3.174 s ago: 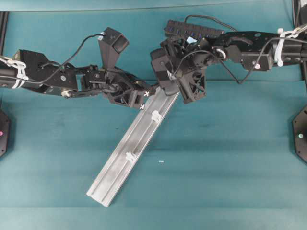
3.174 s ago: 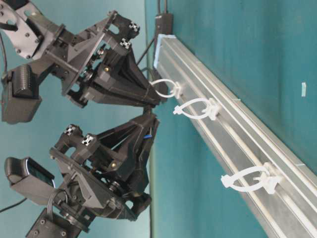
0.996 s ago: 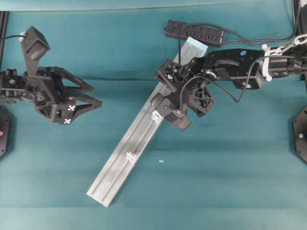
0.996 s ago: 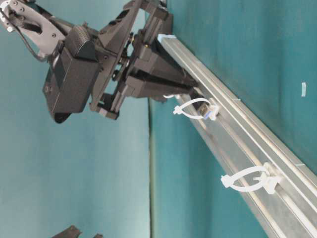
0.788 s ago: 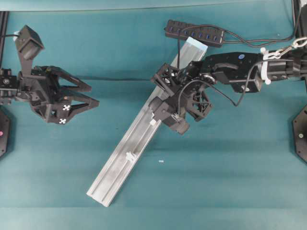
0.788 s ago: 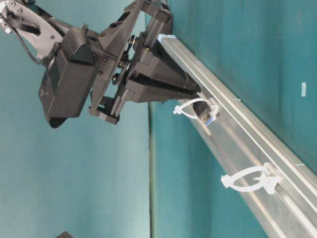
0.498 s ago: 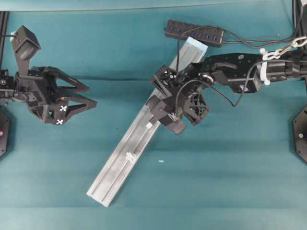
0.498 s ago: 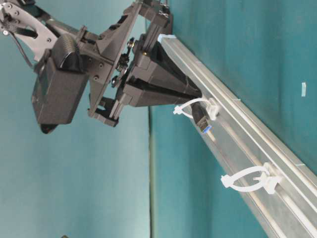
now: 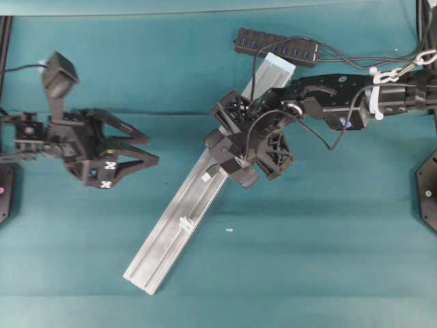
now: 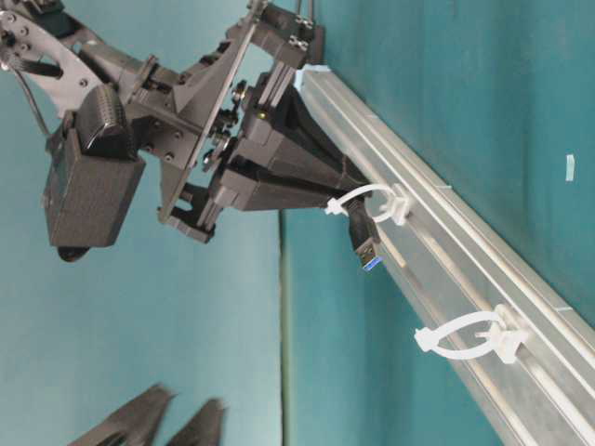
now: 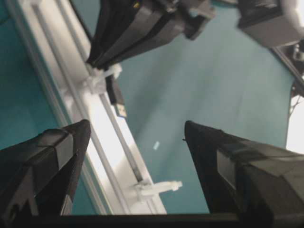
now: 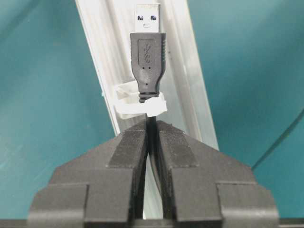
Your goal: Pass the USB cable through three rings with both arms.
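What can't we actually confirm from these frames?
- First white plastic ring: hidden under the right gripper in the overhead view, and in no other view.
- Black USB cable behind the plug: hidden between the jaws.
- Left gripper: blurred and cut off by the table-level view's bottom edge.

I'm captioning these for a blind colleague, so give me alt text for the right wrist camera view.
The right gripper, jaws shut on the cable, has the USB plug poking out beyond a white ring. The ring is clipped to a silver rail that runs up the frame over a teal table.
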Robot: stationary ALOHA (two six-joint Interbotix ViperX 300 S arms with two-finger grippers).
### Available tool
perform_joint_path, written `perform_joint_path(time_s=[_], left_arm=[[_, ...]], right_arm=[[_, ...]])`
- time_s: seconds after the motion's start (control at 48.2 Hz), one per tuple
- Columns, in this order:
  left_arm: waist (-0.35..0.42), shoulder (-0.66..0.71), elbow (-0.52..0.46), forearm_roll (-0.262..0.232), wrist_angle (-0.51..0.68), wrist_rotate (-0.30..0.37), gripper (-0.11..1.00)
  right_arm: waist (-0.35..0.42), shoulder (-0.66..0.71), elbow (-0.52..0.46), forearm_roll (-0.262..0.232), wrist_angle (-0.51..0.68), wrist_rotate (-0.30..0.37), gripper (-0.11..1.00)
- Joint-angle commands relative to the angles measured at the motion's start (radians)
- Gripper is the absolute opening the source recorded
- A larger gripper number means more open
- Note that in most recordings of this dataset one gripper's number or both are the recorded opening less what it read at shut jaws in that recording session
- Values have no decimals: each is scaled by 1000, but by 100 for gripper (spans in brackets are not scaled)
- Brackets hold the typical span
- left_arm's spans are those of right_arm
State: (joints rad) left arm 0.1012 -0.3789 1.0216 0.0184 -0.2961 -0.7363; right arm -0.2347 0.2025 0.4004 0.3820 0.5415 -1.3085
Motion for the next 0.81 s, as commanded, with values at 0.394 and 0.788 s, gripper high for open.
perform_joint_path(time_s=[0.394,0.788], left_arm=[[-21,337,-124,5,-133,-8,88],[-31,476,-233,5,-130,-11,88]], right_arm=[[0,-6,-14,6,-9,14,10],[6,-6,-12,6,-21,14,10]])
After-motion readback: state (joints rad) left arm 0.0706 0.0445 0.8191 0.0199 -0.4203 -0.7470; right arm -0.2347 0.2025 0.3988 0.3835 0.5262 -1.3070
